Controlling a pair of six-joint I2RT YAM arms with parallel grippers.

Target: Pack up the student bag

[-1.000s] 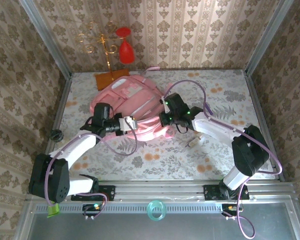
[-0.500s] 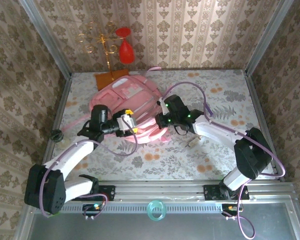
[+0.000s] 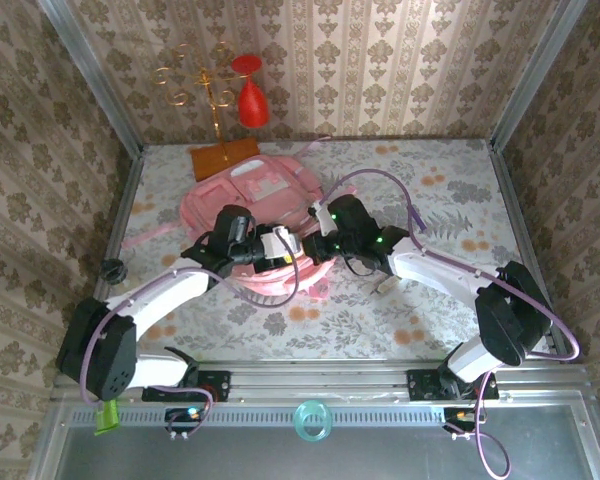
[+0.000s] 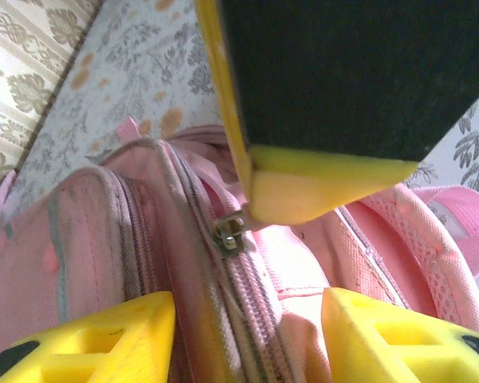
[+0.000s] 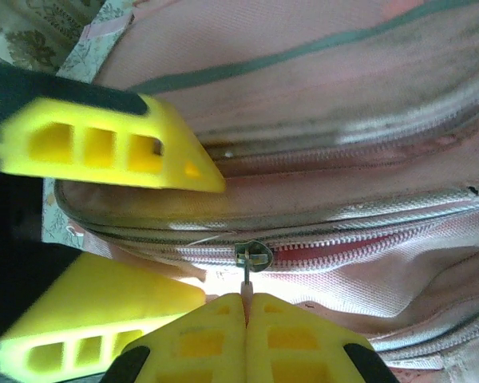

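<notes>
The student bag (image 3: pixel 250 190), large, pink and soft, lies on the table's left-middle. My right gripper (image 5: pixel 246 299) is shut on the thin pull tab of the bag's metal zipper slider (image 5: pixel 253 255) at the bag's near edge; the zipper gapes pink to the slider's right. My left gripper (image 4: pixel 247 343) stands open astride the same zipper ridge (image 4: pixel 255 319), just left of the slider (image 4: pixel 230 231), with both yellow fingers (image 4: pixel 88 343) against the fabric. In the top view the left gripper (image 3: pixel 280 248) and the right gripper (image 3: pixel 318 245) nearly meet.
A gold wire stand with a red cone (image 3: pixel 248 100) and a brown board (image 3: pixel 223 157) sit behind the bag. A black knob (image 3: pixel 110 268) lies at the left wall, a small pale object (image 3: pixel 385 283) right of the grippers, and a teal ring (image 3: pixel 312 420) on the front rail.
My left gripper has opened and slid right along the bag's near edge up to the right gripper. The bag has flattened and shifted a little. My right gripper stays shut on the pull tab.
</notes>
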